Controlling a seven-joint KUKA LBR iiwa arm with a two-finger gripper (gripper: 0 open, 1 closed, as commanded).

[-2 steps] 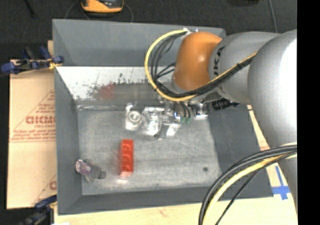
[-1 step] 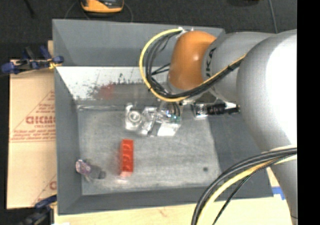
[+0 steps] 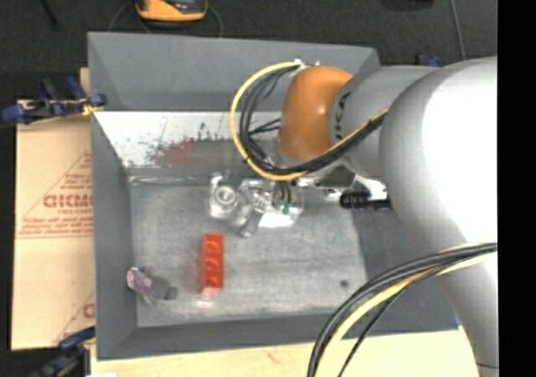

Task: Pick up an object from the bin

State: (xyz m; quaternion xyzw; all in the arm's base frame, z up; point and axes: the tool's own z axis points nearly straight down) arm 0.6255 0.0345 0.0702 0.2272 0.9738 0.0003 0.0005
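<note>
My gripper (image 3: 249,206) hangs low over the middle of the bin floor, toward the back wall. At its left end is a shiny silver-clear piece (image 3: 223,194); I cannot tell whether it belongs to the gripper or is a loose thing. A red studded brick (image 3: 213,264) lies lengthwise on the floor, a little in front of and left of the gripper and apart from it. A small purple and grey thing (image 3: 146,283) lies in the front left corner.
The arm with its orange cover and looped cables comes in from the right and hides the bin's right part. Bare floor lies between the red brick and the front right wall.
</note>
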